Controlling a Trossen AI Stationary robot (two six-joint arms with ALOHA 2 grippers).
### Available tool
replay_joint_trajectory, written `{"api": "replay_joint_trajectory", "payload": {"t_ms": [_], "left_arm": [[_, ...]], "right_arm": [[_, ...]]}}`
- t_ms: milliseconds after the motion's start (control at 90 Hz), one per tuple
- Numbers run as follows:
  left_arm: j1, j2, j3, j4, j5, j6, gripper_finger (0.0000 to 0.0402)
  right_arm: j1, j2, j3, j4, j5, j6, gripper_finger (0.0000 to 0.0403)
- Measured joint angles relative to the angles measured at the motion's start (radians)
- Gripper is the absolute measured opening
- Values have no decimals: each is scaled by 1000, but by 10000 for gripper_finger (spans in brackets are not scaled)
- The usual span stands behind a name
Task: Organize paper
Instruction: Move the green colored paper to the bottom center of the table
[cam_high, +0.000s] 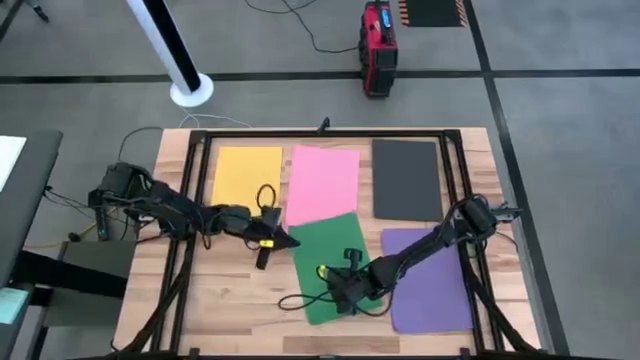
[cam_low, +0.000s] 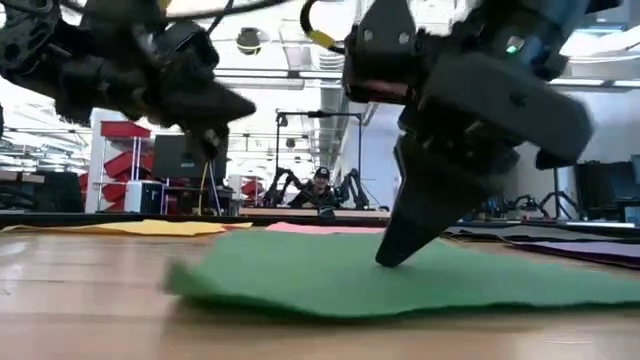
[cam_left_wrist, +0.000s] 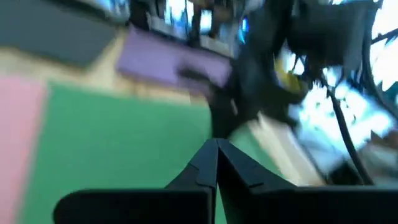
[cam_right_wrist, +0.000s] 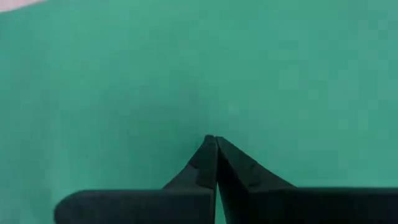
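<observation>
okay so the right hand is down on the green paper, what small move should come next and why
Probably slide the green sheet toward the near table edge. The right hand, shut, presses its tip on it, and its far corner overlaps the pink sheet. The shut left hand hovers at its left edge.

- A robotics lab or workshop, not a home: the wooden table (cam_high: 330, 300) stands on a grey floor (cam_high: 560, 130) marked off with dark lines.
- A black metal frame (cam_high: 452, 160) around the table carries the two arms.
- A red box-shaped unit (cam_high: 378, 45) sits on the floor with a cable (its kind cannot be told).
- The low view shows red shelving (cam_low: 125, 165), more robot arms (cam_low: 285, 188) on a far bench, and a seated person (cam_low: 322, 190).
</observation>
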Motion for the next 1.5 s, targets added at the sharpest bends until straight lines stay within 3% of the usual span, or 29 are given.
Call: {"api": "replay_joint_trajectory", "payload": {"t_ms": [133,344,700,944,1200,1333,1500], "left_arm": [[-40,0,0,-116,-69,-6,0],[-63,0,0,-133,-132,-26,0],[-66,0,0,-131,-211,-32,0],[-66,0,0,-114,-255,-53,0],[-61,0,1,102,-254,-30,0],[-31,0,1,140,-187,-4,0],[-6,0,1,155,-100,-35,0]], "right_arm": [[-25,1,-1,3,-61,-5,0],[1,15,-2,122,-135,155,0],[67,16,2,142,-140,374,0],[56,18,55,91,-140,267,0],[50,-48,61,-72,-61,128,0],[50,-58,19,-1,-57,75,0],[44,-59,-99,233,-112,47,0]]}}
